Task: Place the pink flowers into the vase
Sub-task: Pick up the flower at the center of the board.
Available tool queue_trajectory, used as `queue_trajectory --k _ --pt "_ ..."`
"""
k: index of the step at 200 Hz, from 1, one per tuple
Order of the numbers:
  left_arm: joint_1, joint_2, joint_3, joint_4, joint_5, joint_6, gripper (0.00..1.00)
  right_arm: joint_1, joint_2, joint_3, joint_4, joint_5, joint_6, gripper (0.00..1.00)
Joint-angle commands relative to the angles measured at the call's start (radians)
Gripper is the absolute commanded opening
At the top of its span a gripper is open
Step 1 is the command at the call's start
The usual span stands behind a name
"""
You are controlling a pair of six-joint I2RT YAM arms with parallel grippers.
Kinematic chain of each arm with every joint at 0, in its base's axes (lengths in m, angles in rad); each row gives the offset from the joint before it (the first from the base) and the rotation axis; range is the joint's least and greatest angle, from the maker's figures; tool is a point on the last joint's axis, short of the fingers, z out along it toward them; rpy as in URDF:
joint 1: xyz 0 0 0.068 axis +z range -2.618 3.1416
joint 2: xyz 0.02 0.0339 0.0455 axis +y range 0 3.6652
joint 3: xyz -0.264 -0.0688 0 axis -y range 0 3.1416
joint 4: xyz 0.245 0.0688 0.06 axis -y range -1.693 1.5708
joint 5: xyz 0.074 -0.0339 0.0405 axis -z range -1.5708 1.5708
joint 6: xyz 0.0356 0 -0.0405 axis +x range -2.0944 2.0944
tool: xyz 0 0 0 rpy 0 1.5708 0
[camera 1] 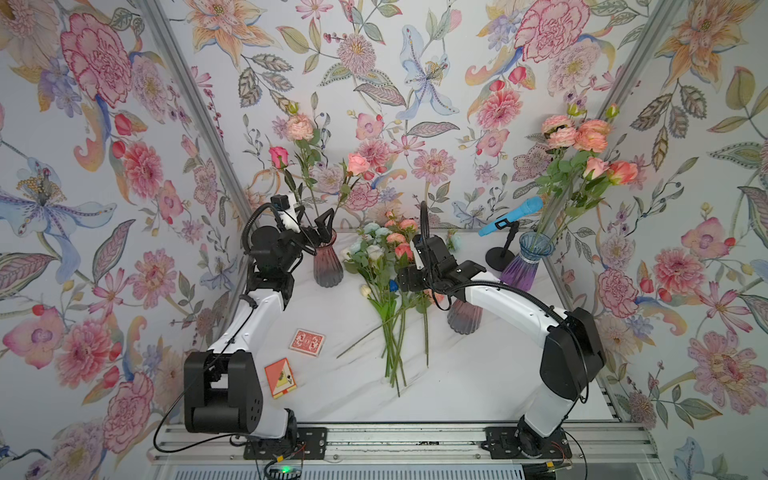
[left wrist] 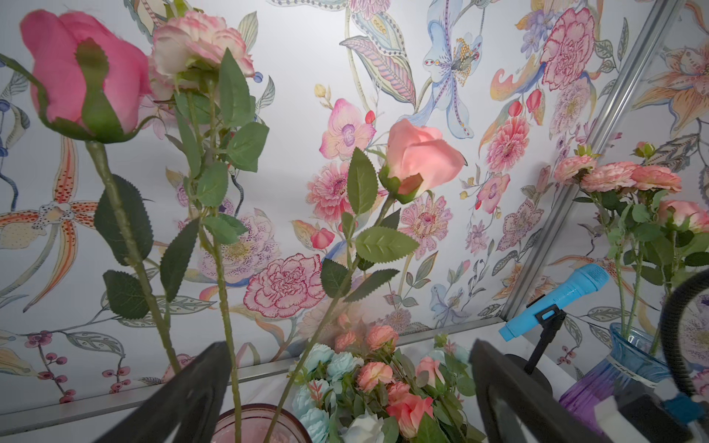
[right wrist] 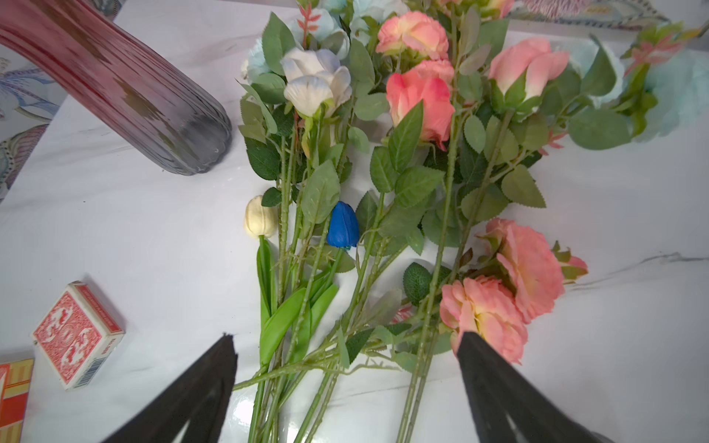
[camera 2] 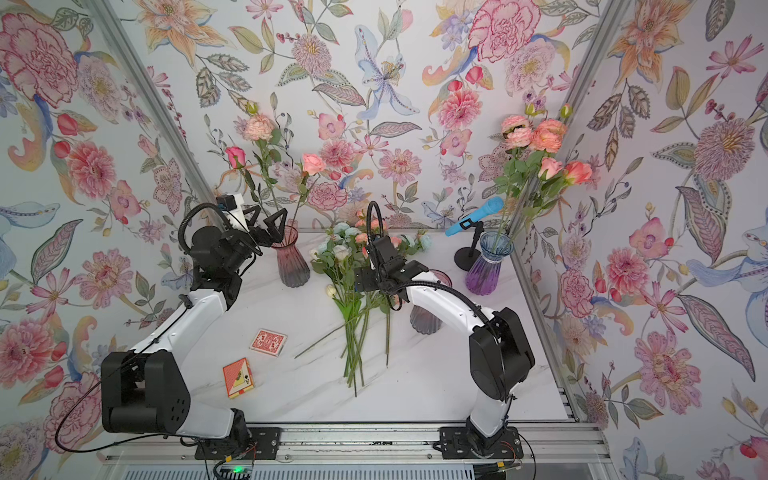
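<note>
Loose pink flowers (camera 1: 397,241) lie in a mixed bunch on the white table, stems toward the front. My right gripper (right wrist: 345,347) hangs open well above their stems, with several green stems between its fingers (right wrist: 215,368) and a salmon bloom (right wrist: 483,314) beside one. In both top views its fingers are hidden under the wrist. My left gripper (camera 1: 313,226) (left wrist: 347,383) is open beside the rim of a pink-grey vase (camera 1: 328,262) (left wrist: 257,424). That vase holds three upright pink flowers (camera 1: 299,126); their stems (left wrist: 226,326) rise between the jaws, not gripped.
White and pale blue blooms (camera 1: 370,245), a cream tulip (right wrist: 260,216) and a blue tulip (right wrist: 343,226) share the bunch. A second pink-grey vase (camera 1: 464,316) stands behind the right arm. A blue-purple vase (camera 1: 525,262) holds pink flowers. A blue microphone (camera 1: 511,216) and card boxes (camera 1: 306,341) are nearby.
</note>
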State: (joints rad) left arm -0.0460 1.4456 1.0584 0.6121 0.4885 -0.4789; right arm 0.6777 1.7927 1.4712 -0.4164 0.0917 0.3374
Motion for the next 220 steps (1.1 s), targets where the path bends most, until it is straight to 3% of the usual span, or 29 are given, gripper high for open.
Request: queue_trajectory --k 1,31,82,139,192,220 --pt "-0.044 -0.052 -0.033 -0.005 -0.011 0.024 1.00 -0.015 0.050 0.048 -0.051 0.012 0.038 0.86" --pt "-0.131 -0.116 -0.075 -0.042 -0.031 0.061 1.00 -0.024 0.132 0.109 -0.089 0.036 0.046 0.74" --pt "-0.245 -0.246 -0.197 -0.094 -0.081 0.117 1.00 -0.024 0.263 0.217 -0.166 0.083 0.051 0.66" --pt "-0.275 -0.327 -0.336 -0.077 -0.100 0.099 1.00 -0.059 0.335 0.229 -0.169 0.093 0.066 0.62" --pt "-0.332 -0.327 -0.362 -0.068 -0.071 0.122 1.00 -0.076 0.372 0.238 -0.171 0.099 0.064 0.59" --pt "-0.352 -0.322 -0.362 -0.084 -0.085 0.140 1.00 -0.081 0.388 0.244 -0.168 0.089 0.065 0.52"
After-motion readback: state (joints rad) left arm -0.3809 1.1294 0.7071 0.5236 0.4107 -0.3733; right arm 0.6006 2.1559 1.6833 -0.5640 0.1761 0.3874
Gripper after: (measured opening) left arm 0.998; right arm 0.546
